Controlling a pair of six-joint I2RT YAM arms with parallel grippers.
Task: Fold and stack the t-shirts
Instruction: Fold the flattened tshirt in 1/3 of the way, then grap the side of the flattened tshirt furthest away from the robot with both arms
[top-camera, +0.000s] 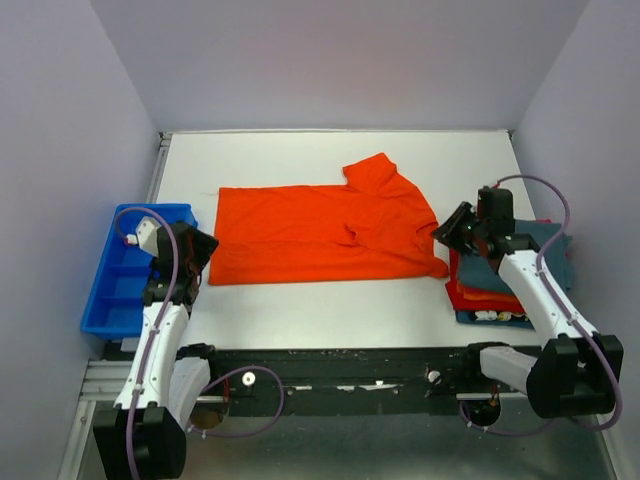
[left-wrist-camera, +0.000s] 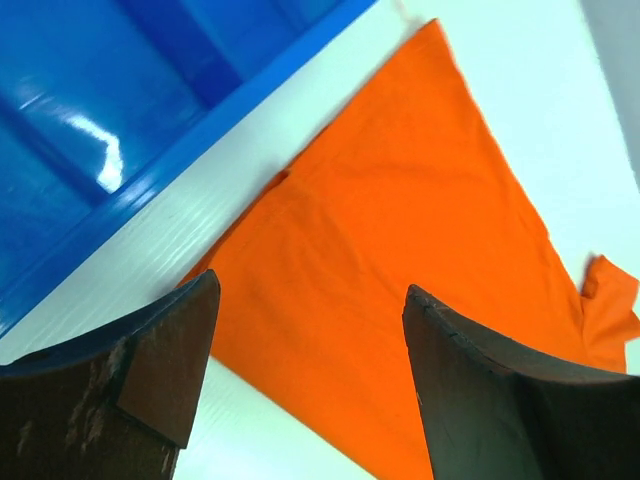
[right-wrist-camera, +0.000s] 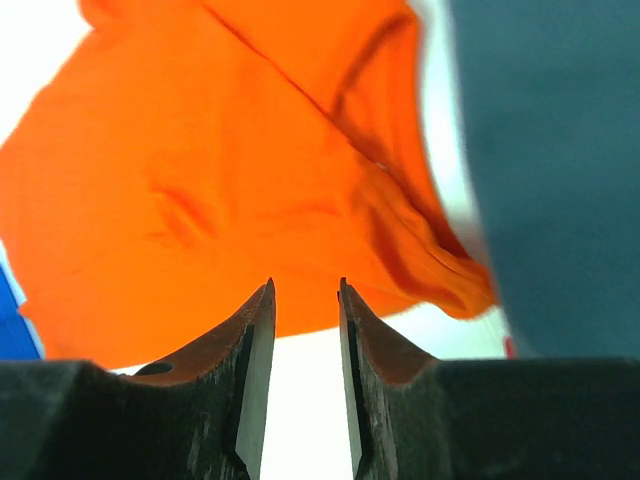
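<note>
The bright orange-red t-shirt (top-camera: 320, 232) lies flat on the white table (top-camera: 330, 305), folded lengthwise, with one sleeve sticking out at the far side. My left gripper (top-camera: 200, 250) hovers open and empty over its near-left corner; the cloth (left-wrist-camera: 400, 220) shows between the wide-apart fingers (left-wrist-camera: 310, 330). My right gripper (top-camera: 450, 232) is at the shirt's right end, empty, its jaws a narrow gap apart (right-wrist-camera: 305, 300) above the cloth's edge (right-wrist-camera: 200, 180). A stack of folded shirts (top-camera: 500, 295) lies at the right, dark teal (top-camera: 555, 245) on top, also in the right wrist view (right-wrist-camera: 550, 170).
A rigid blue plastic bin (top-camera: 120, 280) sits at the table's left edge, just left of my left gripper; it shows close in the left wrist view (left-wrist-camera: 120, 100). Grey walls enclose the table on three sides.
</note>
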